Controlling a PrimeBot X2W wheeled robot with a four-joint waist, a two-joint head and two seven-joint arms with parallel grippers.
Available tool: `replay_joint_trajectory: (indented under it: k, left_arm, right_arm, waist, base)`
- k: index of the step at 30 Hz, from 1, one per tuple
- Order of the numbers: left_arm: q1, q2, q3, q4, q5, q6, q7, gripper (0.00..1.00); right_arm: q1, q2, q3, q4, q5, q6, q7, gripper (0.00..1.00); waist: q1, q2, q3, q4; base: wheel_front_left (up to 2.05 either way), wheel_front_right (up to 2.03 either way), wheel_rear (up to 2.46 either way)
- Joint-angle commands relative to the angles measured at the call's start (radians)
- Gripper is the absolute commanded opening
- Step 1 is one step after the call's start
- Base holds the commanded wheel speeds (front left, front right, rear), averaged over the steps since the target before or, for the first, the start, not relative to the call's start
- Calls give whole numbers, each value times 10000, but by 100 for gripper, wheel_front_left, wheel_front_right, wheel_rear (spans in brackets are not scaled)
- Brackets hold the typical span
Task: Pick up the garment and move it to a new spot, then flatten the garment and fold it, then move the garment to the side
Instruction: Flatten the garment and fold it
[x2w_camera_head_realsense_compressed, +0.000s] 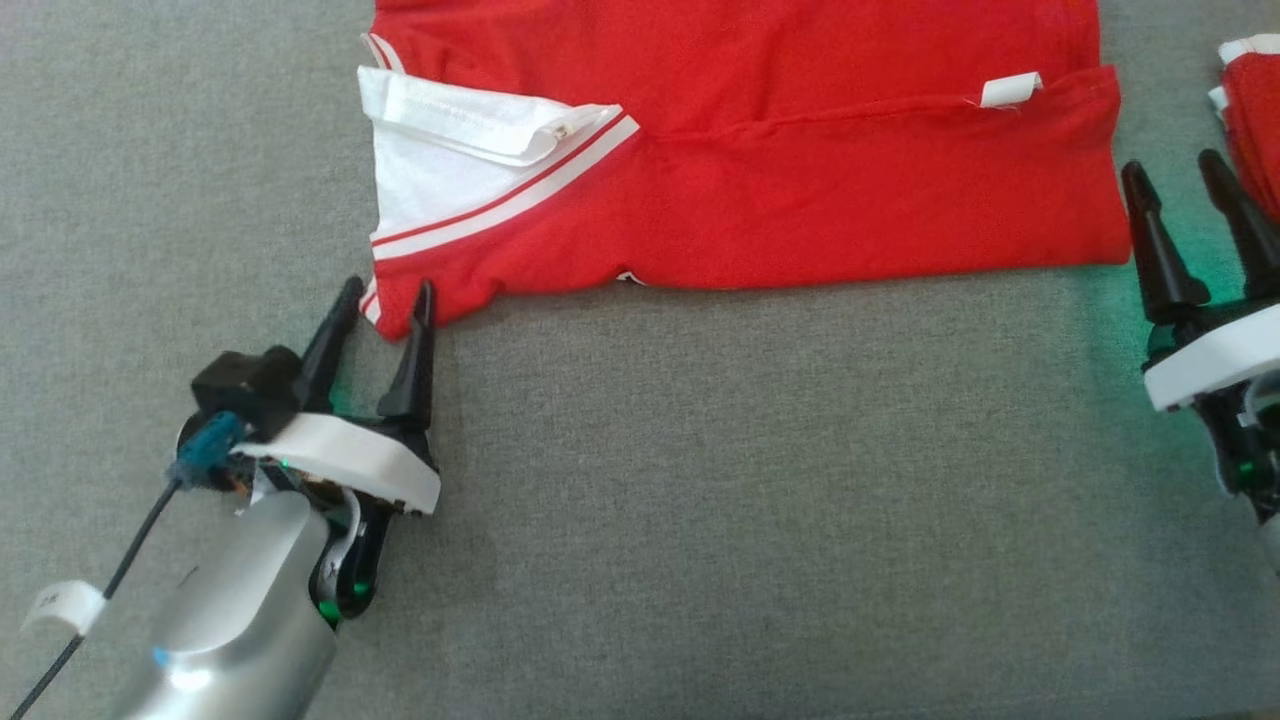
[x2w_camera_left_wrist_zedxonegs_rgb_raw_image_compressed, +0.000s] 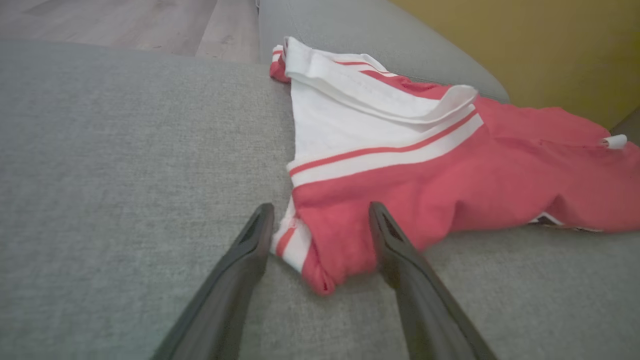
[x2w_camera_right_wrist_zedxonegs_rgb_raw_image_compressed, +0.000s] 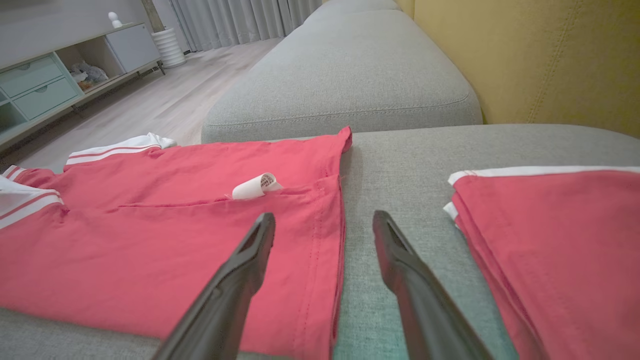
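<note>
The garment (x2w_camera_head_realsense_compressed: 760, 150) is a red shirt with white sleeve and red-white stripes, lying folded lengthwise on the grey cushion (x2w_camera_head_realsense_compressed: 700, 500). My left gripper (x2w_camera_head_realsense_compressed: 390, 297) stands open at the shirt's near left corner; in the left wrist view that corner (x2w_camera_left_wrist_zedxonegs_rgb_raw_image_compressed: 320, 250) lies between the fingers (x2w_camera_left_wrist_zedxonegs_rgb_raw_image_compressed: 250, 245), loose on the cushion. My right gripper (x2w_camera_head_realsense_compressed: 1178, 168) is open just off the shirt's right edge. In the right wrist view the hem (x2w_camera_right_wrist_zedxonegs_rgb_raw_image_compressed: 325, 240) shows between the fingers, with nothing gripped. A small white tag (x2w_camera_right_wrist_zedxonegs_rgb_raw_image_compressed: 255, 186) curls up from the fold.
A second red garment with white trim (x2w_camera_head_realsense_compressed: 1252, 110) lies folded at the far right, also seen as a pile (x2w_camera_right_wrist_zedxonegs_rgb_raw_image_compressed: 550, 240) right of my right gripper. A yellow backrest (x2w_camera_right_wrist_zedxonegs_rgb_raw_image_compressed: 525, 60) rises behind the cushions. Beyond the sofa edge are wooden floor (x2w_camera_right_wrist_zedxonegs_rgb_raw_image_compressed: 165, 100) and a cabinet (x2w_camera_right_wrist_zedxonegs_rgb_raw_image_compressed: 45, 80).
</note>
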Motion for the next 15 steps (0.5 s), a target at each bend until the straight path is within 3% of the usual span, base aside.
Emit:
replay_joint_trajectory:
  k: [1, 4, 5, 6, 8, 15]
  left_arm:
    - [-196, 267, 174, -60, 84, 22, 115, 100]
    - [-161, 309, -32, 228, 138, 137, 589, 100]
    - [-148, 310, -78, 276, 135, 148, 691, 87]
    - [-137, 319, -128, 297, 150, 141, 754, 47]
    - [-87, 342, -179, 295, 146, 119, 800, 0]
    - [-30, 614, -148, 2, 250, 129, 525, 0]
  right_arm:
    - [94, -104, 132, -145, 74, -7, -111, 100]
    - [64, -50, 281, -22, 116, -7, -131, 100]
    - [63, -37, 338, 24, 139, -7, -135, 100]
    - [71, -20, 396, 72, 173, -7, -137, 100]
    - [98, 32, 520, 217, 279, -7, -55, 100]
    - [-157, 458, 606, 1241, 698, -7, 505, 100]
  waist:
    - [1, 0, -23, -8]
    - [1, 0, -107, -20]
    - [1, 0, -135, -18]
    - [1, 0, -169, -15]
    - [1, 0, -242, -7]
    - [1, 0, -358, 102]
  base:
    - [0, 0, 0]
    - [0, 0, 0]
    - [0, 0, 0]
    - [0, 0, 0]
    - [0, 0, 0]
    - [0, 0, 0]
